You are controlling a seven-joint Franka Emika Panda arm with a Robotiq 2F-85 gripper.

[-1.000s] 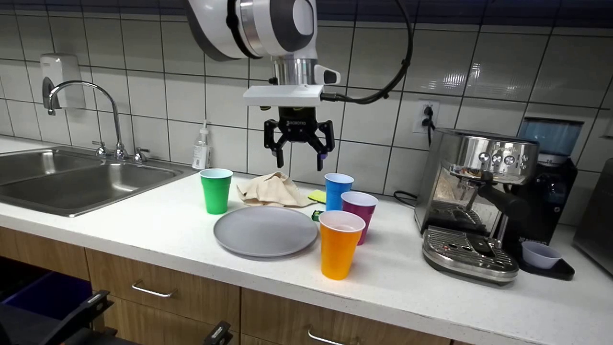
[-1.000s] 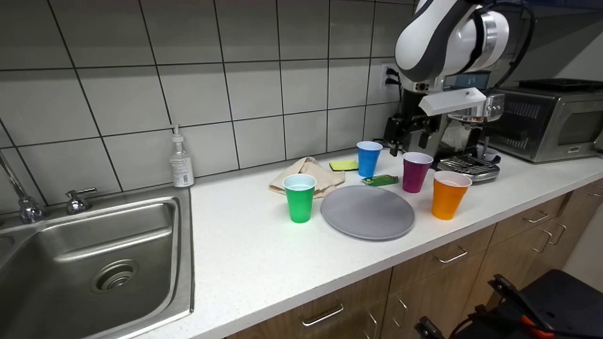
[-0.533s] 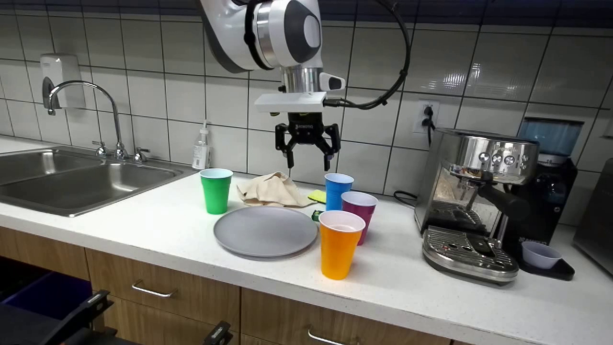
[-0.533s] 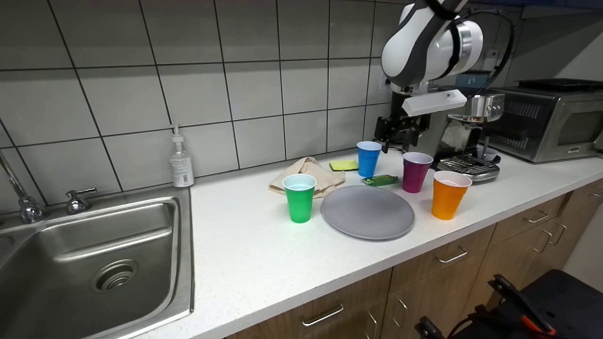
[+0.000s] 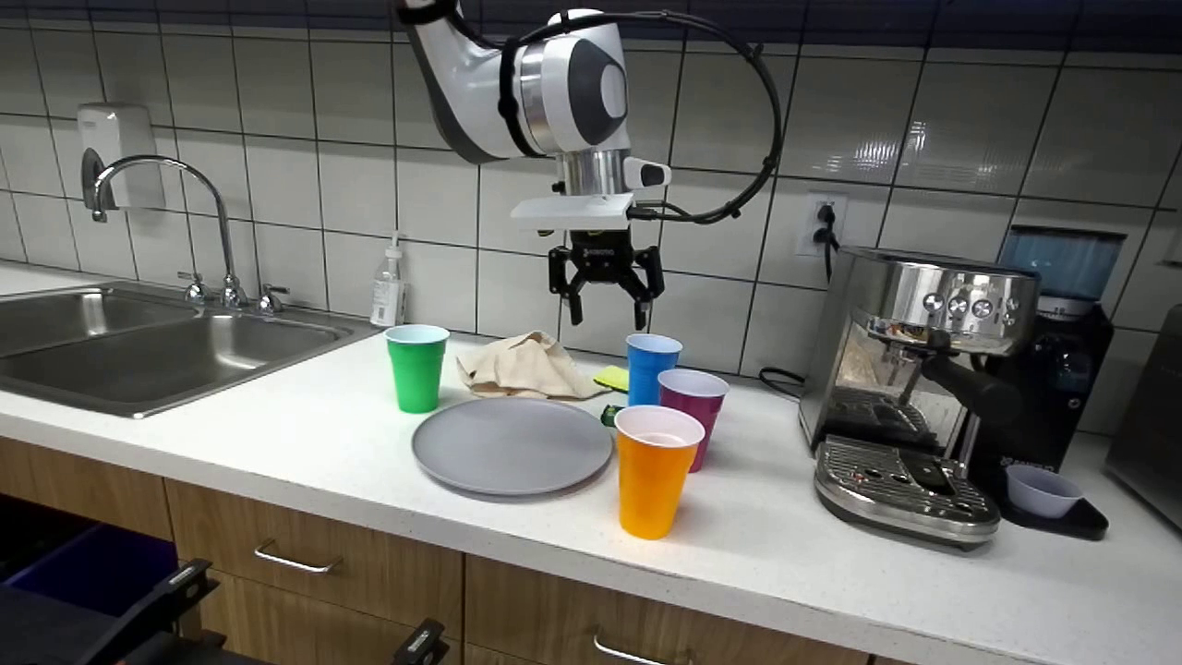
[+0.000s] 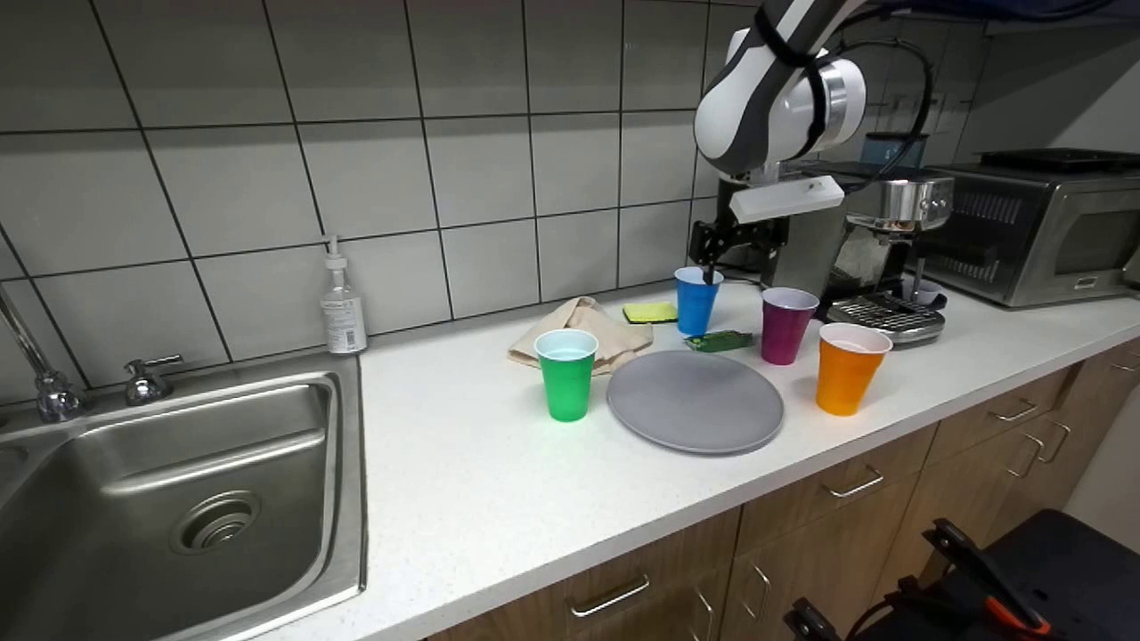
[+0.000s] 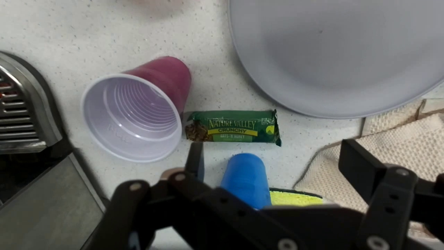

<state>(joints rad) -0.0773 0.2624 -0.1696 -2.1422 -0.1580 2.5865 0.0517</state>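
Along the tiled wall (image 5: 720, 314) runs a white tabletop (image 5: 323, 434). We find the tool (image 5: 608, 321) released, jaws wide, near the upright blue cup (image 5: 649, 374), itself close to that wall; a strip of room separates the grey plate (image 5: 512, 443) from the front edge (image 5: 462, 540).

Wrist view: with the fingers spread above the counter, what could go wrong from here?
The blue cup shows between the spread fingers, so coming straight down might tip it. The purple cup stands close to the bar, so reaching in there could bump it. One finger hides part of the towel in this view, so a low pass might drag it.
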